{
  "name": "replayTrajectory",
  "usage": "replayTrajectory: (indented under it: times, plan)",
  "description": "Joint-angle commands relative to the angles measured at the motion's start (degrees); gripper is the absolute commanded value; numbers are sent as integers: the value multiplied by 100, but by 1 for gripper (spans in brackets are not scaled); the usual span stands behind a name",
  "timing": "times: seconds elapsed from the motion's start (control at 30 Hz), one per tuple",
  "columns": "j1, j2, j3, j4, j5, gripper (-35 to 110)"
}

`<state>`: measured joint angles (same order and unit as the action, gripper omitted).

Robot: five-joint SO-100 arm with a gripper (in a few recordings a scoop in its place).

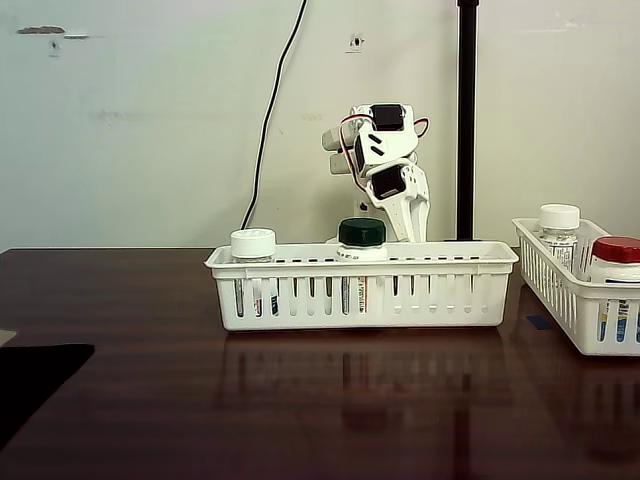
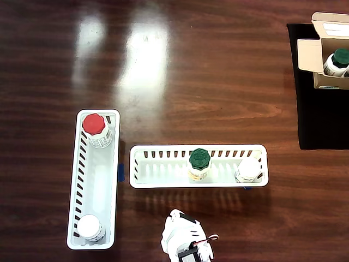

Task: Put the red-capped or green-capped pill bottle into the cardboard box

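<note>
You are looking at an arm (image 1: 385,165) folded up behind the horizontal basket (image 2: 163,181), standing back from it on the side away from the cardboard box (image 2: 322,52). Its jaws are pointing down behind the basket's far wall in the fixed view, and they are shut with nothing between them.

One green-capped bottle (image 2: 339,61) is already sitting inside the cardboard box, at the far corner of the tabletop (image 2: 218,82) from the basket. A second green-capped bottle (image 2: 199,162) is standing upright near the middle of the basket, with a white-capped bottle (image 2: 248,169) beside it toward the box end. The red-capped bottle (image 2: 96,129) is standing in the other basket (image 2: 73,180), at the end nearer the horizontal one, with another white-capped bottle (image 2: 89,227) at the opposite end.

My judgement: you are sitting between placements. If more bottles are to go, the green one in the basket is closest, calling for a reach over the basket wall and a grip below the cap.
</note>
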<state>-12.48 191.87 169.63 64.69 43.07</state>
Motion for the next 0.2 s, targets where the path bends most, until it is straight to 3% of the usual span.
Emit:
replayTrajectory:
  times: [0.0,0.17]
  plan:
    - [-316,492,0,88,0,2]
    - [-316,492,0,88,0,2]
